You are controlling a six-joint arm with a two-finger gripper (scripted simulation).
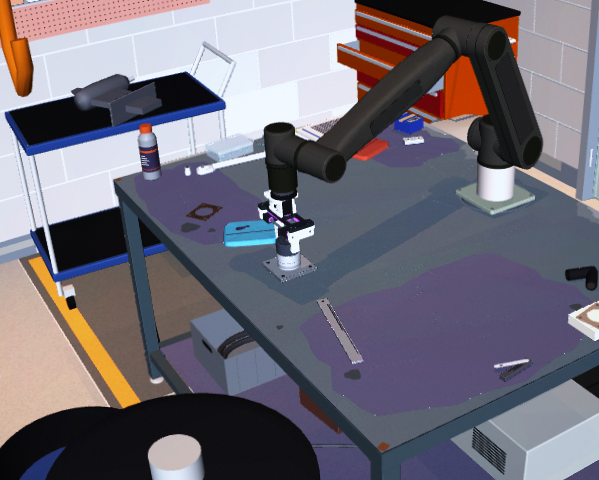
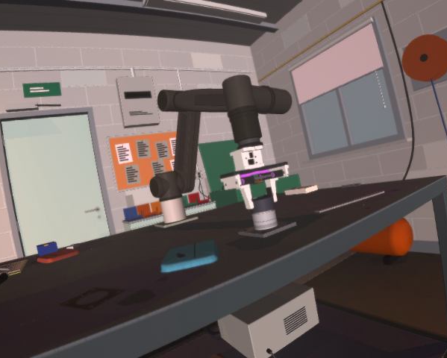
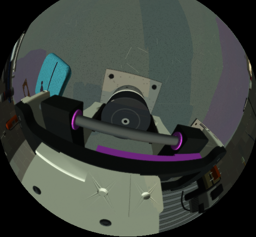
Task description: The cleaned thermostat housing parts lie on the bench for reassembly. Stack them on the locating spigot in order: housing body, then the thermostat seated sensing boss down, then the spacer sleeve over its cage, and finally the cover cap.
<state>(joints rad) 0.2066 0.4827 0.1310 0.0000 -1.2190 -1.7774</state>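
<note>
The dark cover cap [image 3: 125,119] sits on top of the stack [image 1: 288,257] of housing parts on the locating spigot's square base plate [image 1: 289,269], near the bench's left front, and my gripper [image 2: 260,201] stands straight above it, closed around the cap's sides. Below the cap a light grey ribbed body [image 2: 264,221] shows. The parts lower in the stack are hidden inside it. In the wrist camera the cap's round top with a small centre hole fills the space under the gripper's bar.
A blue flat case [image 1: 249,233] lies just left of the base plate. A steel rule [image 1: 340,331] lies toward the front edge, a gasket [image 1: 204,212] and a bottle [image 1: 148,152] at the far left corner, and a black elbow [image 1: 583,275] and a boxed gasket [image 1: 597,316] far right.
</note>
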